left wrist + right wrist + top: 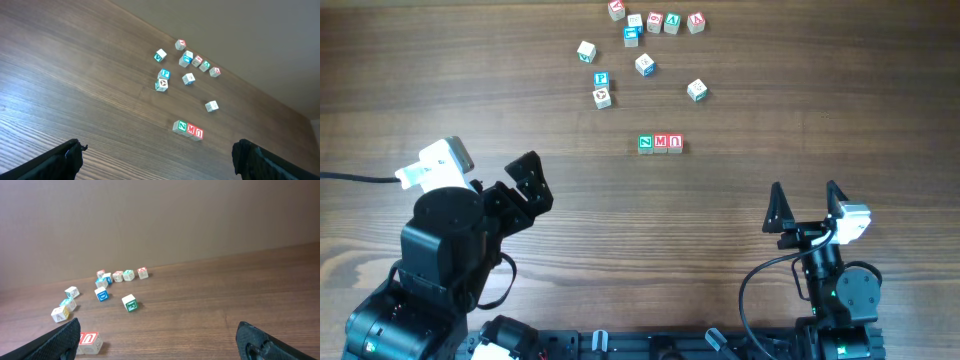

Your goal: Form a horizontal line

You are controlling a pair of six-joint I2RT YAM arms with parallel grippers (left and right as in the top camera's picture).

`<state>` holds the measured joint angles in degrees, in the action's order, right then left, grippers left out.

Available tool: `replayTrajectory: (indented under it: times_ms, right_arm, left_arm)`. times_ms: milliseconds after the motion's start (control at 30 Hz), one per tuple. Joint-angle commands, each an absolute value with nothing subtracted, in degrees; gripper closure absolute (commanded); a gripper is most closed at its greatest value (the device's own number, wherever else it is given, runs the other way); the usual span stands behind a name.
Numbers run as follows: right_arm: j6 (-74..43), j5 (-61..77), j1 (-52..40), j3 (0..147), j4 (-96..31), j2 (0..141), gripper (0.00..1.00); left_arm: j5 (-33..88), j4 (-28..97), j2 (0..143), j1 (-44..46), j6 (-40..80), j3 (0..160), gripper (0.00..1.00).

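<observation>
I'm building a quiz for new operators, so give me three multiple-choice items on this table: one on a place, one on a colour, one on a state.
1. Where is the three-cube row relative to the scattered cubes? A) nearer the arms B) farther from the arms C) stacked on them
2. Letter colour on the row's leftmost cube, seen from overhead? A) blue B) green C) black
3. The right tool is: A) shut on a cube B) open and empty C) out of view
Answers: 1 A, it lies between arms and scatter; 2 B, its N is green; 3 B, jaws wide apart, nothing between.
</observation>
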<state>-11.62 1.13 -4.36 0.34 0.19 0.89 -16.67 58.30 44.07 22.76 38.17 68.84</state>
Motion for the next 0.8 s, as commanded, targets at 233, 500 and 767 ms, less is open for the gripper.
replayTrajectory:
  times_ms: [233,500,767]
  right_arm:
    - [-10.6,2.0,-4.6,0.3,0.2,0.2,0.00]
    - [-10.6,2.0,-4.6,0.3,0.2,0.2,0.00]
    - [-10.6,2.0,-4.6,0.3,0.2,0.2,0.00]
  left_arm:
    - [-17.9,57.3,44.2,23.0,37.7,68.9,0.00]
    - [-13.4,52.9,44.2,23.0,38.0,68.9,0.00]
    - [-10.4,45.5,45.8,23.0,35.5,70.2,0.01]
